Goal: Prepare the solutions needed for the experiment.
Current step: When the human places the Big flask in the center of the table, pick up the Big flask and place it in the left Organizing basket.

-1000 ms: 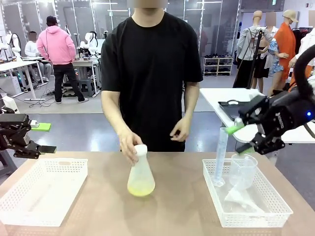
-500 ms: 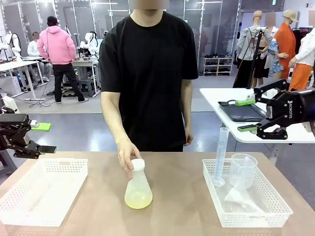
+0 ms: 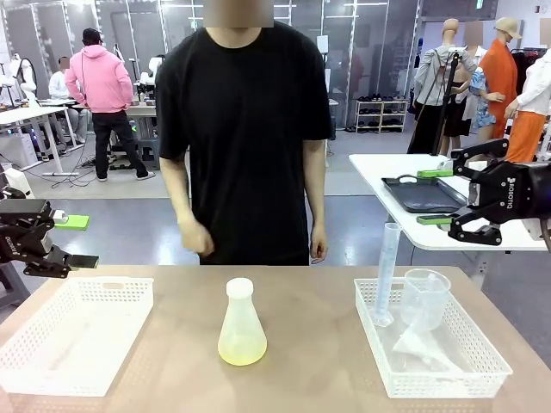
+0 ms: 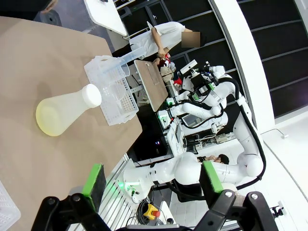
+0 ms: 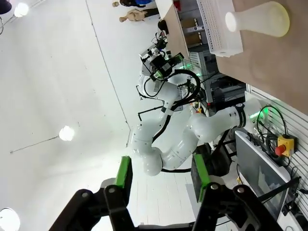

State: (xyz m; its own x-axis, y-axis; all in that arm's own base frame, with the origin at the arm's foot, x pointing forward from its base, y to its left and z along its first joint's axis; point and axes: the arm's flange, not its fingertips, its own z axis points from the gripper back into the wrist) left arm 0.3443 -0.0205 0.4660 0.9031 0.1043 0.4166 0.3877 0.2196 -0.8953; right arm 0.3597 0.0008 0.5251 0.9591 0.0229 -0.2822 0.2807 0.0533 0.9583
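Note:
The solutions show as a shallow pale yellow-green layer [image 3: 241, 349] at the bottom of a translucent conical flask [image 3: 240, 325] with a white cap, standing alone at the table's middle. The flask also lies in the left wrist view [image 4: 61, 113] and at the top of the right wrist view [image 5: 262, 18]. My left gripper [image 3: 77, 241] hovers open off the table's left edge, fingers [image 4: 94, 179] wide apart. My right gripper [image 3: 433, 196] hangs open in the air, above and to the right of the right basket, with nothing between its pads [image 5: 124, 177].
A white basket [image 3: 377, 366] at the right holds a tall measuring cylinder [image 3: 385, 274], a clear beaker [image 3: 425, 297] and a funnel [image 3: 420, 344]. A second white basket [image 3: 73, 337] lies at the left. The person stands at the far edge, hands [image 3: 196, 237] off the table.
The person let go of the flask's cap and drew the hand back to the body. My right gripper rose away from the beaker and turned level. The left gripper stayed put.

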